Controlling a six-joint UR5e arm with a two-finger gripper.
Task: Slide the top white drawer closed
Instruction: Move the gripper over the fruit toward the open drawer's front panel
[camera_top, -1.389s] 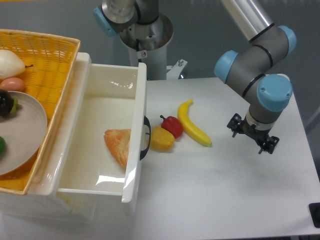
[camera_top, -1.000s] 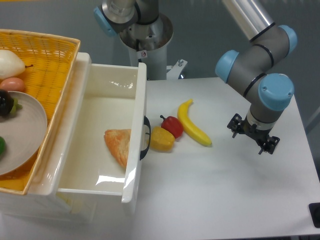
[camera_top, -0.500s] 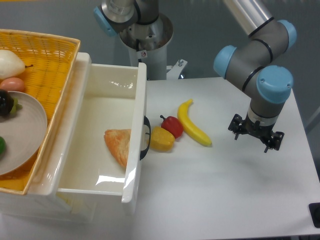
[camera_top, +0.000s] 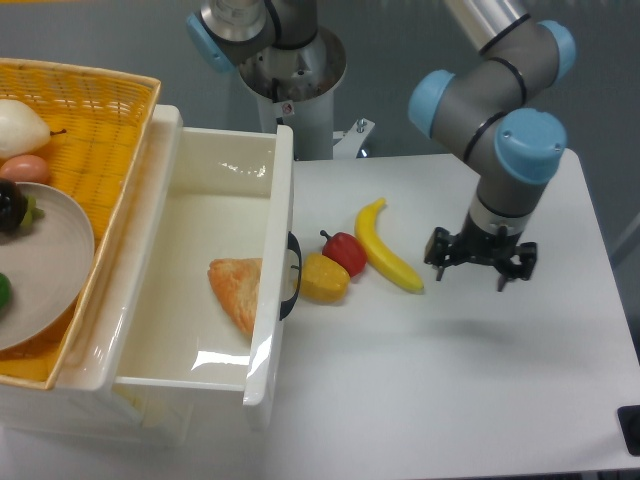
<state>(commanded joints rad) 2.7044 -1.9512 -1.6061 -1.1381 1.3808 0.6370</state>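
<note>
The top white drawer stands pulled fully out at 9 o'clock, its black handle facing the fruit. The end effector, fingers apart and empty, hangs above the tabletop at 3 o'clock; approach step: next it must reach the drawer front and push toward 9 o'clock
</note>
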